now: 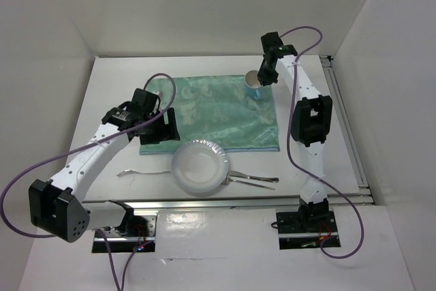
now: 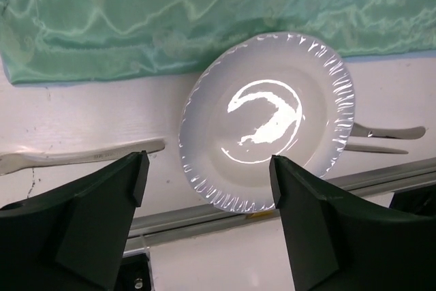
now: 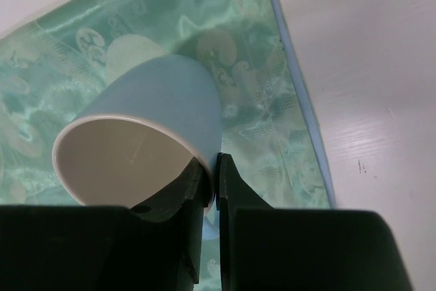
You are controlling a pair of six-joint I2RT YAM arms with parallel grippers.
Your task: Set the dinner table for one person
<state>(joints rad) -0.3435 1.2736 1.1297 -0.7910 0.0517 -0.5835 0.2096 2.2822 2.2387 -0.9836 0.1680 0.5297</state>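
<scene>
Closest to the lens, the right gripper is pinched on the rim of the pale blue cup, one finger inside and one outside. From above, the cup sits at the 1 o'clock corner of the green mat. We cannot tell whether its base rests on the cloth or hangs just above it.

The left gripper is spread wide and holds nothing, hovering over the mat's 7 o'clock corner. The white plate lies on the dinner table at 4 o'clock from that gripper. Its far rim touches the mat's near hem, and its near rim is just beside the metal rail.

We judge the left arm much the nearer for the plate. A lone utensil lies at the plate's 9 o'clock, long axis 9-to-3. The paired utensils lie at its 3 o'clock on the same axis. There is open cloth at the plate's 12 o'clock and little room toward the rail
</scene>
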